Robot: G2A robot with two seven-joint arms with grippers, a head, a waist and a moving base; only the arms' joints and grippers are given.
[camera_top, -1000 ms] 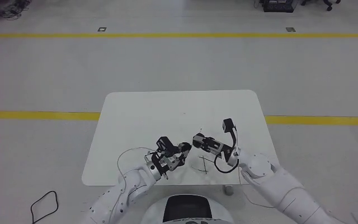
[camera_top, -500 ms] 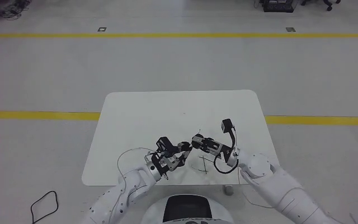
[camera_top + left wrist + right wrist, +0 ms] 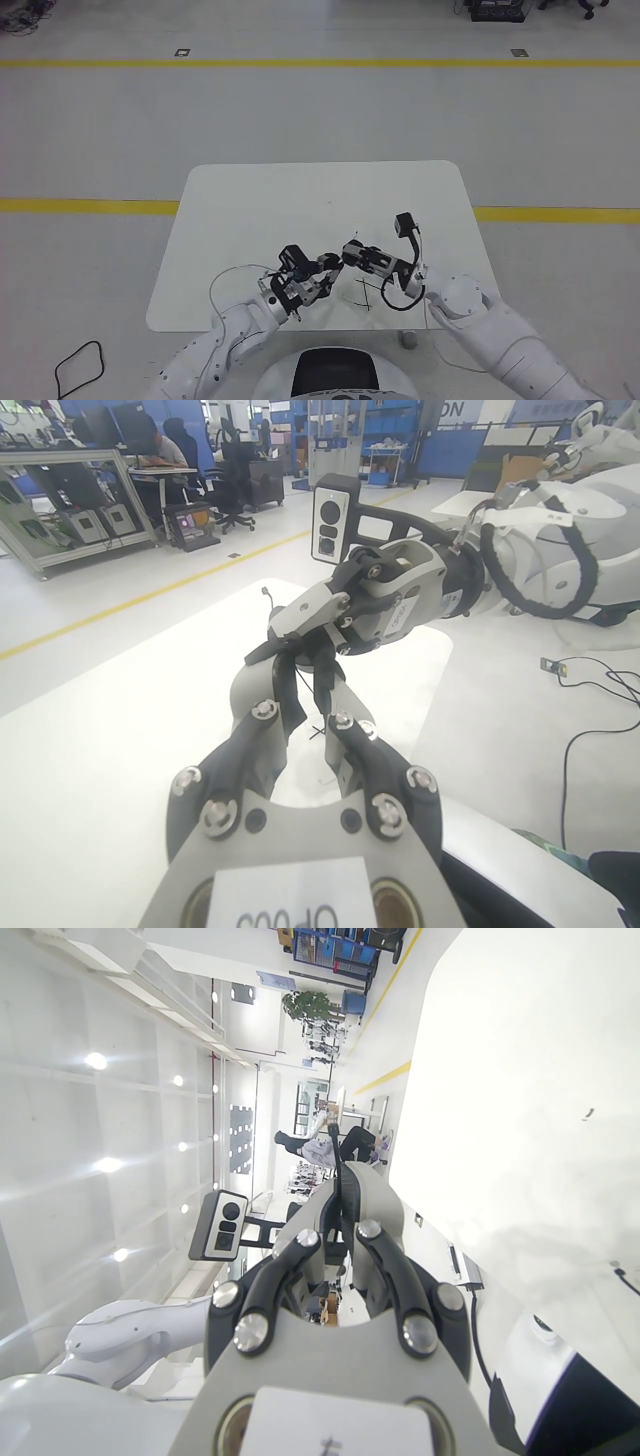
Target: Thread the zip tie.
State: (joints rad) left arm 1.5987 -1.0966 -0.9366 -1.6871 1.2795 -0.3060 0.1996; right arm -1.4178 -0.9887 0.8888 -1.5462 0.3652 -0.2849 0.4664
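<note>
Zip tie (image 3: 336, 1153): thin blk strip, small head.

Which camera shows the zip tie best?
The right wrist view: the zip tie juts from the right gripper. The left wrist view shows a thin dark strand; from the top it is too small to tell.

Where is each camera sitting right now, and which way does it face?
Top view: above the arms, looking down at the table; both arms meet over its near part.
Left wrist view: behind the left gripper, facing the right gripper and the right wrist camera.
Right wrist view: behind the right gripper, shut on the zip tie, facing the left wrist camera, the table alongside.
Shared: all three show the table; each wrist view shows the other arm.
</note>
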